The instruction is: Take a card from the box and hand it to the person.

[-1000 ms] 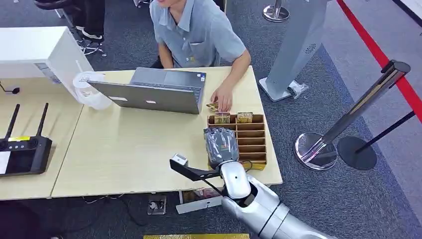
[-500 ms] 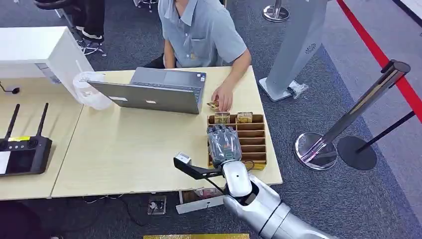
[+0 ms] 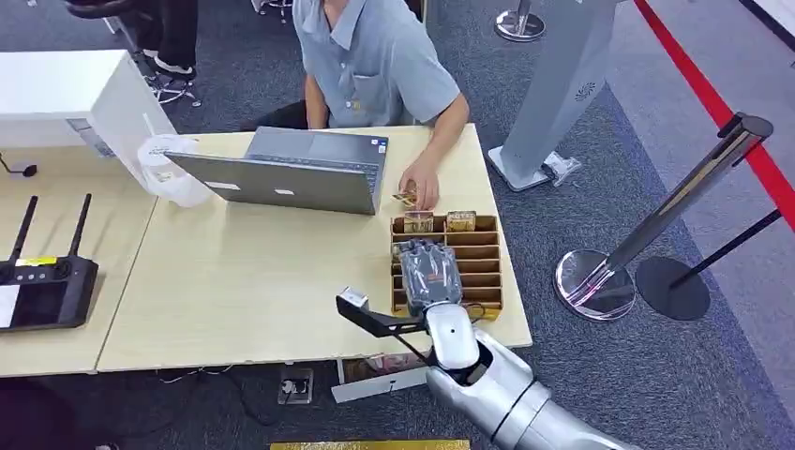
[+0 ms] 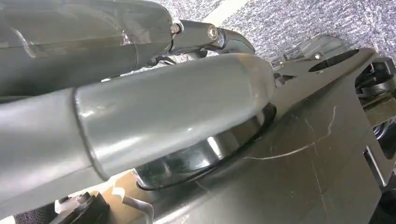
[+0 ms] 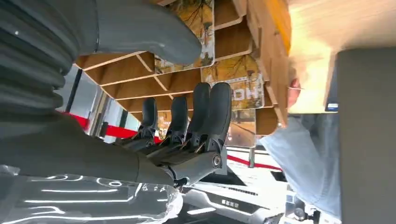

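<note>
Lower right on wooden desk (image 3: 262,272), right hand (image 3: 429,274) over divided card box (image 3: 476,264), fingers (image 5: 209,112) apart, empty, poised toward upright cards (image 3: 418,221).

Bench (image 3: 253,272): pale wood-look top, smooth, matt. Box (image 3: 478,267): brown wood or board dividers, matt, raw edges. Cards (image 3: 418,221): printed, slightly glossy. Right hand (image 3: 427,270): grey ribbed cover, dark smooth plastic fingers (image 5: 219,109). Right arm (image 3: 506,398): silver, glossy. Laptop (image 3: 291,178): matt grey lid. Floor (image 3: 600,375): rough grey carpet. Stanchion (image 3: 656,220): polished metal.
</note>
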Controlling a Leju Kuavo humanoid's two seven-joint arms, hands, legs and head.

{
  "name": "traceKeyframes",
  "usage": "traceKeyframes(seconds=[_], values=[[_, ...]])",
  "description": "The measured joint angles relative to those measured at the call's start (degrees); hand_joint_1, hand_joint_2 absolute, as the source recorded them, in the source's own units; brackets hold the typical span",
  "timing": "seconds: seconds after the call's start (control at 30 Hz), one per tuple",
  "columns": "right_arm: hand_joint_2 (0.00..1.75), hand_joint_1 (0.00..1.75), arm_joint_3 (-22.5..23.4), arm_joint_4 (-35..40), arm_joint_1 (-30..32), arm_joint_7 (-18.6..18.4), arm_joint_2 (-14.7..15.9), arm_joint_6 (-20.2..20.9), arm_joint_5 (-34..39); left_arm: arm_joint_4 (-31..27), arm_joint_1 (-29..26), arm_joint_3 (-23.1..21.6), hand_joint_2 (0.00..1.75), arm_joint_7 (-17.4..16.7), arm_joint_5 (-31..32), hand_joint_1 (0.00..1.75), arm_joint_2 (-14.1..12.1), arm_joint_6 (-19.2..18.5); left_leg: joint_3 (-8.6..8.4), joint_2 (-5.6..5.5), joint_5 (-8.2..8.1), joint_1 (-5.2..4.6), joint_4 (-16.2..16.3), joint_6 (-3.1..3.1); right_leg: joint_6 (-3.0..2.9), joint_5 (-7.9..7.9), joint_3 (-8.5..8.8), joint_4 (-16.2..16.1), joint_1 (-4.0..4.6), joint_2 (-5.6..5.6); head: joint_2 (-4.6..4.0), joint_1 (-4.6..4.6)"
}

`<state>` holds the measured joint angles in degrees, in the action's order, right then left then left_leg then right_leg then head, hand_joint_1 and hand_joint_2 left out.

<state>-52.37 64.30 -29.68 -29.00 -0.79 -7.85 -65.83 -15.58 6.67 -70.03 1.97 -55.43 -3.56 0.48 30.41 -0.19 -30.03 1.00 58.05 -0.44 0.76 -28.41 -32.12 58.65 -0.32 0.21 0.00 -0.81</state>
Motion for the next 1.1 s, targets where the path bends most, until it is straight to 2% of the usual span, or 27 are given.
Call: traceKeyframes(seconds=[0.17,0.27,0.47,0.67,0.77,0.8,0.93,1.07,1.1], values=[[1.75,1.1,0.7,0.0,0.0,0.0,0.1,0.2,-0.2,0.0,0.0,0.0,0.0,0.1,0.0,0.0,0.0,0.0,0.0,0.0,0.0,0.0,0.0,0.0,0.0,0.0,0.0,0.0,0.0,0.0,0.0,0.0],[1.75,1.05,0.9,0.0,0.0,0.0,0.1,0.1,-0.2,0.0,0.0,0.0,0.0,0.1,0.0,0.0,0.0,0.0,0.0,0.0,0.0,0.0,0.0,0.0,0.0,0.0,0.0,0.0,0.0,0.0,0.0,0.0],[1.75,1.12,1.0,0.0,0.0,-0.1,0.3,0.0,-0.2,0.0,0.0,0.0,0.0,0.1,0.0,0.0,0.0,0.0,0.0,0.0,0.0,0.0,0.0,0.0,0.0,0.0,0.0,0.0,0.0,0.0,0.0,0.0],[1.75,0.96,1.0,0.0,0.0,0.1,0.6,0.5,-0.6,0.0,0.0,0.0,0.0,0.1,0.0,0.0,0.0,0.0,0.0,0.0,0.0,0.0,0.0,0.0,0.0,0.0,0.0,0.0,0.0,0.0,0.0,0.0],[1.75,1.19,0.9,0.0,0.0,0.7,0.6,1.2,-0.5,0.0,0.0,0.0,0.0,0.2,0.0,0.0,0.0,0.0,0.0,0.0,0.0,0.0,0.0,0.0,0.0,0.0,0.0,0.0,0.0,0.0,0.0,0.0],[1.75,1.2,0.9,0.0,0.1,0.9,0.6,1.3,-0.5,0.0,0.0,0.0,0.0,0.2,0.0,0.0,0.0,0.0,0.0,0.0,0.0,0.0,0.0,0.0,0.0,0.0,0.0,0.0,0.0,0.0,0.0,0.0],[1.75,1.12,0.8,0.0,0.3,1.2,0.5,1.5,-0.5,0.0,0.0,0.0,0.0,0.2,0.0,0.0,0.0,0.0,0.0,0.0,0.0,0.0,0.0,0.0,0.0,0.0,0.0,0.0,0.0,0.0,0.0,0.0],[1.75,1.19,0.7,0.0,0.6,1.2,0.5,1.5,-0.5,0.0,0.0,0.0,0.0,0.2,0.0,0.0,0.0,0.0,0.0,0.0,0.0,0.0,0.0,0.0,0.0,0.0,0.0,0.0,0.0,0.0,0.0,0.0],[1.75,1.15,0.7,0.0,0.7,1.2,0.5,1.5,-0.5,0.0,0.0,0.0,0.0,0.2,0.0,0.0,0.0,0.0,0.0,0.0,0.0,0.0,0.0,0.0,0.0,0.0,0.0,0.0,0.0,0.0,0.0,0.0]])
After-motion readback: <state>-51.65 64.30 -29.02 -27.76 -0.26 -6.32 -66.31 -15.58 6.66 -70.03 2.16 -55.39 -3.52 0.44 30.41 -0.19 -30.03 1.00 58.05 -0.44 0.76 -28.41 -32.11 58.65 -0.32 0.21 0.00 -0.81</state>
